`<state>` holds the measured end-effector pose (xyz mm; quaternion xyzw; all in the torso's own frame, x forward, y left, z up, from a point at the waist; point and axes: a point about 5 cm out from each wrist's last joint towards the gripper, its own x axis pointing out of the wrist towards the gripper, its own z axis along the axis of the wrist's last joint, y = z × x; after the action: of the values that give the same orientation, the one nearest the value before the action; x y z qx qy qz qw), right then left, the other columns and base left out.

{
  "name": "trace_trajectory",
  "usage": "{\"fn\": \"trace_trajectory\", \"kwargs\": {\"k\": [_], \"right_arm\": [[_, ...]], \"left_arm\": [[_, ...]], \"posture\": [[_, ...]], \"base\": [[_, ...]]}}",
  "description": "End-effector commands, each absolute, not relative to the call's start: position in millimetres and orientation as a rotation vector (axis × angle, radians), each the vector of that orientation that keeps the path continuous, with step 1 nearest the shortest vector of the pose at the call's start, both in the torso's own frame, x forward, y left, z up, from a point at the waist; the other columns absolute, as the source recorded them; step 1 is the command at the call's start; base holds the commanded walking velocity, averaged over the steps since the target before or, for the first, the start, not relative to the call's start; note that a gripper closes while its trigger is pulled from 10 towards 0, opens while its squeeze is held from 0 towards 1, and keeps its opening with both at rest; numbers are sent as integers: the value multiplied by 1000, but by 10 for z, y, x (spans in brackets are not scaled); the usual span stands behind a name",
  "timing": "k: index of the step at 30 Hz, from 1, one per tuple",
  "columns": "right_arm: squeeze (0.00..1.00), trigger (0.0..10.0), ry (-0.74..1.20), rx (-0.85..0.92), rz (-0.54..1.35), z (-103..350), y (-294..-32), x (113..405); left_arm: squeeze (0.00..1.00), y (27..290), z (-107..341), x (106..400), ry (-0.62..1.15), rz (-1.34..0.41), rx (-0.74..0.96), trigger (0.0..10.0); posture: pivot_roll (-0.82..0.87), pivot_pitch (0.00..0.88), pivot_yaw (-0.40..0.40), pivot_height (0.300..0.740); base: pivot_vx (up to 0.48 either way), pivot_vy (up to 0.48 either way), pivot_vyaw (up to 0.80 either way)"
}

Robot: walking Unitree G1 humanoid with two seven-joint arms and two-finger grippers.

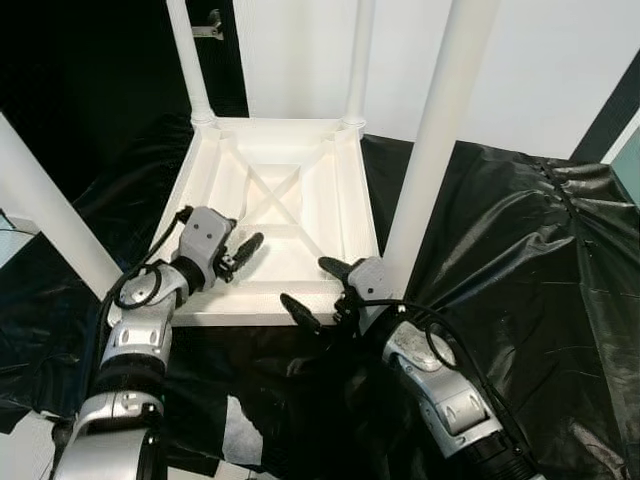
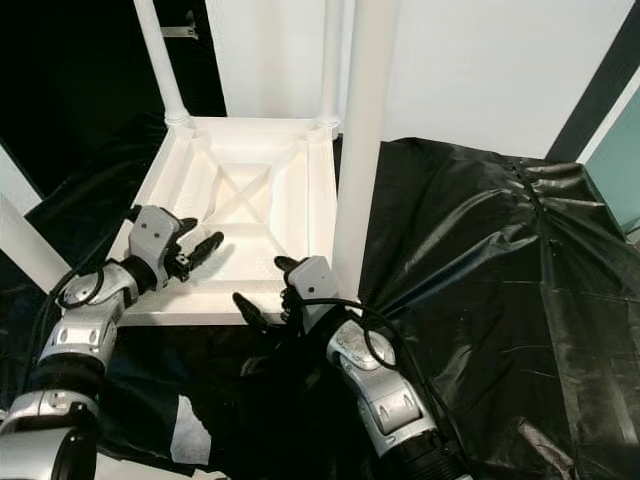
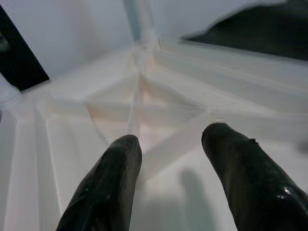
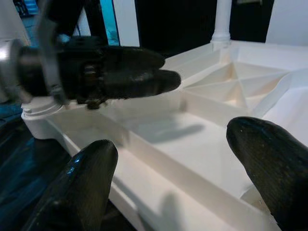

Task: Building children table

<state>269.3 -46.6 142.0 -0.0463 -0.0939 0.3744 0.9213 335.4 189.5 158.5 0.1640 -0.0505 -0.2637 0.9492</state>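
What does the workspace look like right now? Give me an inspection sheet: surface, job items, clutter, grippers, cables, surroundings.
Surface: black plastic sheet covering the floor, wrinkled.
Job's things: white children's table lying upside down, ribbed underside up; four white legs stand up at its corners.
Clutter: nothing seen.
Grippers: left gripper open over the table's underside near its front edge; right gripper open, straddling the front rim beside the near right leg. Neither holds anything.
Cables: black cables looped along both forearms.
Surroundings: white wall behind, dark area to the left.
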Motion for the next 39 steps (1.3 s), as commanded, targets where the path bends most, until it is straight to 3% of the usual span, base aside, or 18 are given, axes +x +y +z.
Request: {"fn": "trace_trajectory", "kwargs": {"k": [1, 5, 11, 20, 31, 39], "right_arm": [[0, 10000, -200, -96, 754, 1419, -527, 2687], [0, 10000, -213, -76, 777, 1431, -525, 2651], [0, 10000, -192, -75, 911, 1370, -486, 2492], [0, 10000, -161, -40, 982, 1377, -613, 2462], [0, 10000, -73, -31, 1086, 1330, -854, 2436], [0, 10000, -51, -39, 1093, 1281, -869, 2392]], "left_arm": [[0, 1873, 1577, 3310, -108, -482, 283, 10000], [0, 1803, 1570, 3235, -116, -513, 277, 10000], [0, 1554, 1500, 2885, -108, -758, 274, 10000], [0, 1596, 1590, 2622, -69, -910, 164, 10000], [0, 1802, 1506, 2440, 62, -957, 185, 10000], [0, 1748, 1446, 2398, 84, -931, 137, 10000]], "posture": [[37, 0, -36, 740], [43, 0, -38, 740], [56, 0, -47, 740], [58, 0, -37, 740], [55, 0, -22, 740], [52, 0, -25, 740]], "base": [[0, 0, 0], [0, 0, 0], [0, 0, 0], [0, 0, 0], [0, 0, 0], [0, 0, 0]]}}
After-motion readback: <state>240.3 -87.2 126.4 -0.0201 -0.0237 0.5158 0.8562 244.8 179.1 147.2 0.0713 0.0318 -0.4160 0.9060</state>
